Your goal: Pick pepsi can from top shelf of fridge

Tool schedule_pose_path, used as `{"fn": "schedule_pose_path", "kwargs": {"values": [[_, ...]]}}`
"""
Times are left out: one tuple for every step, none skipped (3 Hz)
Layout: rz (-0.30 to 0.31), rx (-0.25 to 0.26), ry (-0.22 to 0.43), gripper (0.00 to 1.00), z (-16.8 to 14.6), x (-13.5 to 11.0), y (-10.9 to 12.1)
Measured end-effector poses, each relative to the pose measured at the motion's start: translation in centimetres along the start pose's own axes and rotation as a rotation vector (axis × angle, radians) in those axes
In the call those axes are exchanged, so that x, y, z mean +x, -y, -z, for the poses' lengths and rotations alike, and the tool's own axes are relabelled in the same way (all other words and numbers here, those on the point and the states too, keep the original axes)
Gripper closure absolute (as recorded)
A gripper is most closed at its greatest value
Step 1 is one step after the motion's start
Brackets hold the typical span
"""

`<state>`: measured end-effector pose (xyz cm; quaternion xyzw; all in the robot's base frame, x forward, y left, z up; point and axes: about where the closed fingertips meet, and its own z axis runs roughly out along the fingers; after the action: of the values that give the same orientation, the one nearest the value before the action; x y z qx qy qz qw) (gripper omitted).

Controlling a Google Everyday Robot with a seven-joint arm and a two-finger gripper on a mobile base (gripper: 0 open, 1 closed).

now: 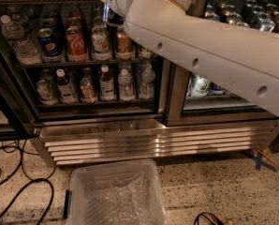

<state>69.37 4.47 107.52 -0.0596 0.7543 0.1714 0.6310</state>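
The fridge fills the upper part of the camera view, with dark-framed glass doors and wire shelves of drinks. A blue pepsi can stands on the upper visible shelf of the left section, next to a red Coca-Cola can. Another row of drinks shows only as bottoms at the top edge. My white arm crosses from the right to the top left, in front of the fridge. My gripper is out of view past the top edge, beyond the arm's end, above and right of the pepsi can.
A clear plastic bin stands on the speckled floor in front of the louvred steel base. Black cables lie on the floor at the left. An orange cable lies at the right. Bottles and cans fill the lower left shelf.
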Motion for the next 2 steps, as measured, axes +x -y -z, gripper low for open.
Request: {"fn": "schedule_pose_path", "kwargs": {"values": [[-0.033,-0.006,-0.052,1.0,2.0,1.9,-1.0],[-0.125,-0.035,-0.135,1.0,5.0,5.0,-3.5]]}}
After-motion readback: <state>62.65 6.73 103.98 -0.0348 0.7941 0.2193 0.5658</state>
